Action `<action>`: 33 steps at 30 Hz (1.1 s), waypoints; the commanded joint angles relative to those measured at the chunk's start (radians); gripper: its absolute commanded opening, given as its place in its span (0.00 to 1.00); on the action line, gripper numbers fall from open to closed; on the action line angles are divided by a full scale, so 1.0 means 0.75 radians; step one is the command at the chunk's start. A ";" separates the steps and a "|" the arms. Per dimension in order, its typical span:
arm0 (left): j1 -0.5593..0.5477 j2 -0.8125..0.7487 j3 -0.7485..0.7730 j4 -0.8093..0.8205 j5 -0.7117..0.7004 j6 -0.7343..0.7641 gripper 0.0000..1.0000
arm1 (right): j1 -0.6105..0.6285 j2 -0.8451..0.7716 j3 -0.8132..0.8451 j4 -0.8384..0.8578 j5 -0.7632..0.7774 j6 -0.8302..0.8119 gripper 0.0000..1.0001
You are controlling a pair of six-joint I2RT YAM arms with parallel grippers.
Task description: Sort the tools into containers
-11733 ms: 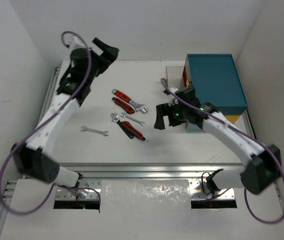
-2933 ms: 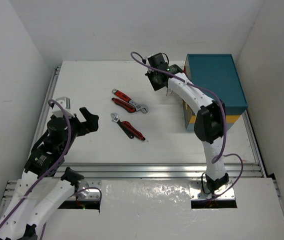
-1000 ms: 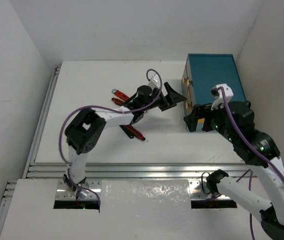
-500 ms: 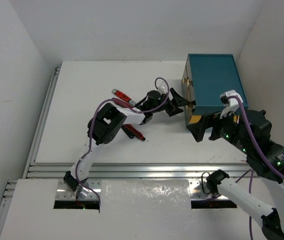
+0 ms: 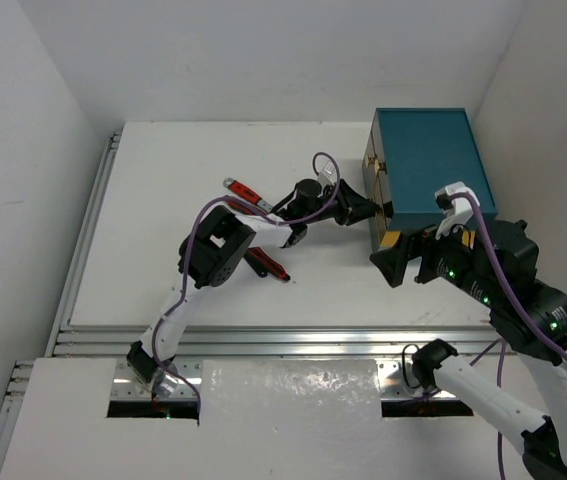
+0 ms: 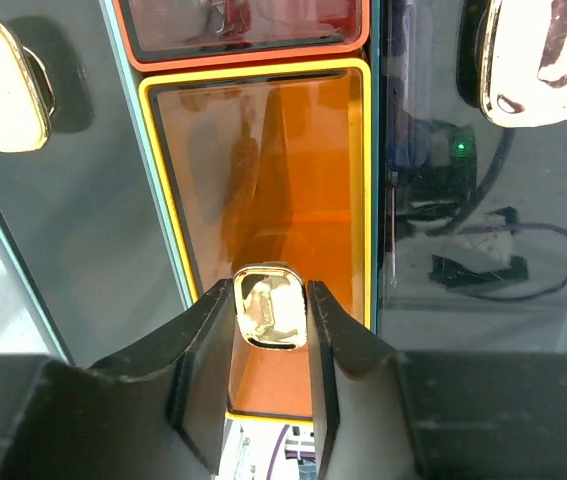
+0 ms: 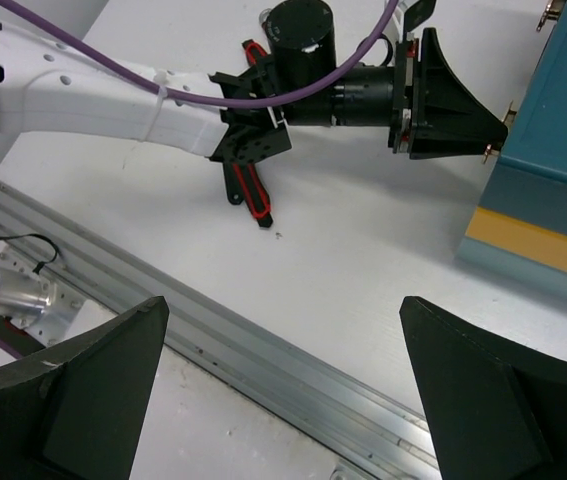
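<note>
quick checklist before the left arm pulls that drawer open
1. Left gripper lined up on the brass knob: ok.
2. Fingers firmly clamped on the knob: cannot tell.
3. Knob belongs to the yellow-rimmed orange drawer: ok.
4. Right gripper open and away from the box front: ok.
5. Wrenches still waiting on the table: ok.
6. Drawer contents: cannot tell.

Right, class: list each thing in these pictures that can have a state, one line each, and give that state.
left gripper: fingers either side of the brass knob, closing on it
orange drawer: pushed in, not yet pulled out
red drawer: pushed in
teal box: upright on the table
right gripper: open, empty, off the box
adjustable wrenches: lying on the table, unsorted
</note>
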 commanded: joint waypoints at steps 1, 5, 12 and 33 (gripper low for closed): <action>-0.012 -0.041 0.005 0.104 0.039 0.018 0.10 | 0.000 0.007 -0.018 0.059 -0.018 0.010 0.99; 0.035 -0.125 -0.094 0.098 0.031 0.040 0.06 | 0.000 0.015 -0.035 0.061 -0.002 0.005 0.99; 0.135 -0.328 -0.331 0.118 0.019 0.114 0.05 | -0.002 0.021 -0.061 0.083 -0.008 0.003 0.99; 0.182 -0.602 -0.624 -0.057 -0.104 0.261 0.85 | 0.000 0.105 -0.117 0.153 -0.113 0.004 0.99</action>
